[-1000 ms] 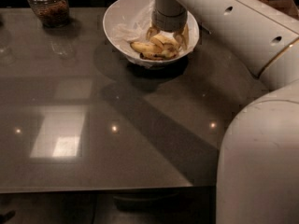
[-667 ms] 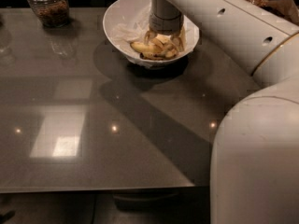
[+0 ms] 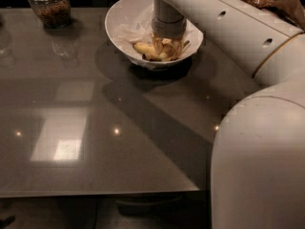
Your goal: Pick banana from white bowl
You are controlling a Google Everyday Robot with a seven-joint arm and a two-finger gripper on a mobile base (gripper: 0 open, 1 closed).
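Note:
The white bowl [image 3: 120, 14] stands at the far middle of the dark table, lined with crumpled white paper. A yellow banana [image 3: 144, 48] with brown spots lies in its bottom, pointing left. My gripper [image 3: 167, 49] reaches down at a slant into the bowl from the white arm and sits right on the banana's right part. The arm's wrist hides the back of the bowl.
A glass jar [image 3: 49, 5] with brown contents stands at the far left of the glossy table [image 3: 95, 128]. A brown paper bag with a packet [image 3: 271, 1] lies at the far right. My white arm and base fill the right side.
The arm has shifted slightly left over the bowl and the gripper has gone a little deeper onto the banana. The bowl and jar have not moved.

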